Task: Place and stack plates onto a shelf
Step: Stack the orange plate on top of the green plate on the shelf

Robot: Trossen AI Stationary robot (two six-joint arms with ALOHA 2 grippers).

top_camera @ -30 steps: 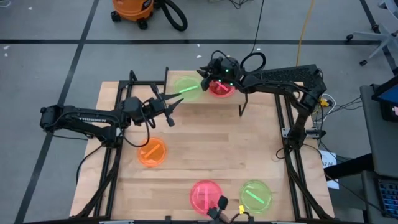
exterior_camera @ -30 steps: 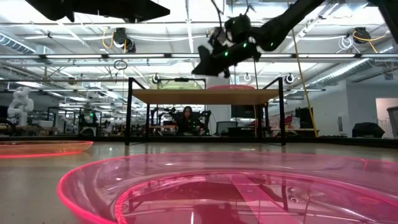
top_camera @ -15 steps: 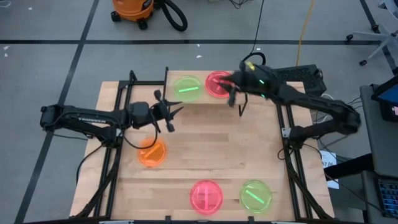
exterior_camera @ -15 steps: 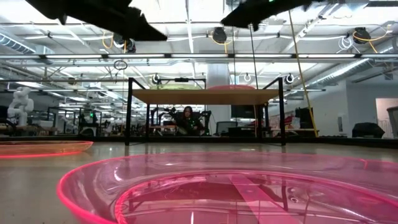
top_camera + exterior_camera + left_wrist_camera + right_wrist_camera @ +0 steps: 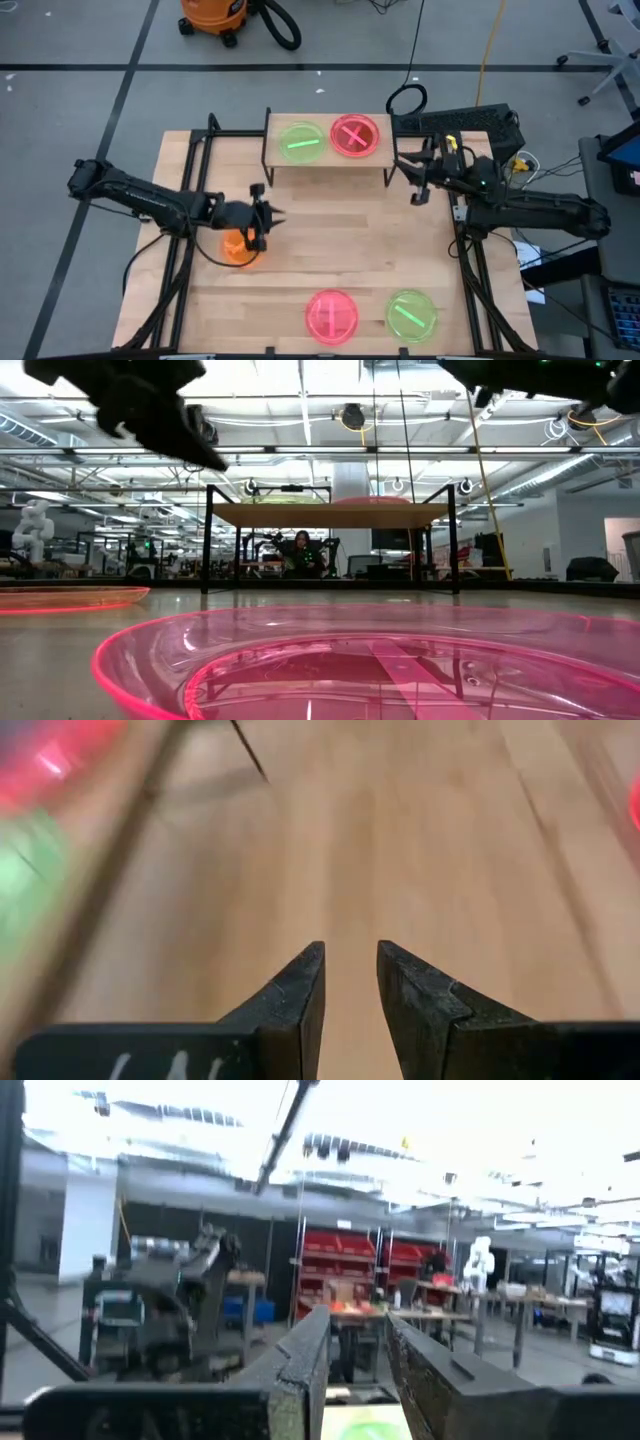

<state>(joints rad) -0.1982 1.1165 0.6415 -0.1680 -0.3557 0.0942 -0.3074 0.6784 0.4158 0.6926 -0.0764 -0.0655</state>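
The shelf (image 5: 325, 160) stands at the table's far middle. On it lie a green plate (image 5: 300, 141) and a pink-red plate (image 5: 353, 135), side by side. Flat on the table lie an orange plate (image 5: 236, 250), a pink-red plate (image 5: 331, 313) and a green plate (image 5: 411, 313). My left gripper (image 5: 264, 222) hangs over the orange plate's far right rim, its fingers (image 5: 300, 995) nearly together and empty. My right gripper (image 5: 414, 182) hovers right of the shelf, also slightly open and empty. In the low view the near pink-red plate (image 5: 350, 660) fills the foreground.
Black frame rails (image 5: 190, 190) run along the table's left and right sides. The shelf's thin black legs (image 5: 390, 172) stand at its corners. Bare wood (image 5: 340, 235) lies between the shelf and the near plates. Beyond the table is a workshop, with a person seated far behind the shelf (image 5: 300, 550).
My right gripper has moved away from the pink-red plate, which already lay on the shelf, and has drawn back toward the table's right and near side. My left gripper has moved from beside the shelf toward the near edge and down over the orange plate, its fingers still slightly open.
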